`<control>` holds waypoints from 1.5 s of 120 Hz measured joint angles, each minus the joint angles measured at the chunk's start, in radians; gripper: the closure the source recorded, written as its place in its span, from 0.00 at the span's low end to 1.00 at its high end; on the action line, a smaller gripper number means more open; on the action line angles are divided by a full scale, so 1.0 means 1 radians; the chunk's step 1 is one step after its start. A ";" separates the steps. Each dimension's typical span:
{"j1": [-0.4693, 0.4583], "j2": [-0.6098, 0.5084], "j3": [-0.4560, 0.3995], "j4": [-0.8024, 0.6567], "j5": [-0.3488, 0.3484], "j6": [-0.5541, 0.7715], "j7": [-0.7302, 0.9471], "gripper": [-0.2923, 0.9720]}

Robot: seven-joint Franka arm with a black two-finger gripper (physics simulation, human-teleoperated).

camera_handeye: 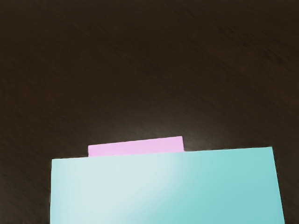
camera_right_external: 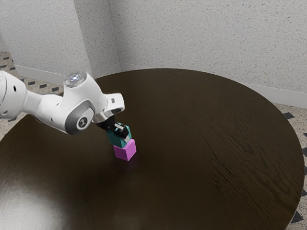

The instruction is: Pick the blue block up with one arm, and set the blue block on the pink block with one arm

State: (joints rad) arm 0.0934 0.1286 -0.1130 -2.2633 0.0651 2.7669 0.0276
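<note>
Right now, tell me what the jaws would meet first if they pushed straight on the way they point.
The pink block, directly under the blue block the jaws hold; the two blocks look touching, though I can't be sure of the gap.

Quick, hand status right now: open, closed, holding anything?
Hand: closed, holding the blue block directly over the pink block.

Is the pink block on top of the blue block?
No, the blue block is the upper one, and the pink block sits beneath it on the dark table.
</note>
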 joint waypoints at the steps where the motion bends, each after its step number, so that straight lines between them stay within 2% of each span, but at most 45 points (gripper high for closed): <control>1: 0.000 0.001 0.000 0.000 0.000 0.000 0.000 0.61; 36: -0.004 0.032 -0.001 0.016 -0.028 0.021 0.007 0.61; 88: 0.002 0.083 0.009 0.063 -0.029 0.028 0.013 0.61; 108: 0.002 0.099 0.010 0.077 -0.029 0.027 0.018 0.58; 145: 0.005 0.105 0.010 0.077 -0.035 0.023 0.028 0.57; 154: 0.006 0.107 0.009 0.077 -0.039 0.021 0.034 0.46; 180: 0.006 0.108 0.009 0.077 -0.048 0.017 0.053 0.32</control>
State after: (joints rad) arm 0.0998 0.2368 -0.1043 -2.1858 0.0173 2.7835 0.0810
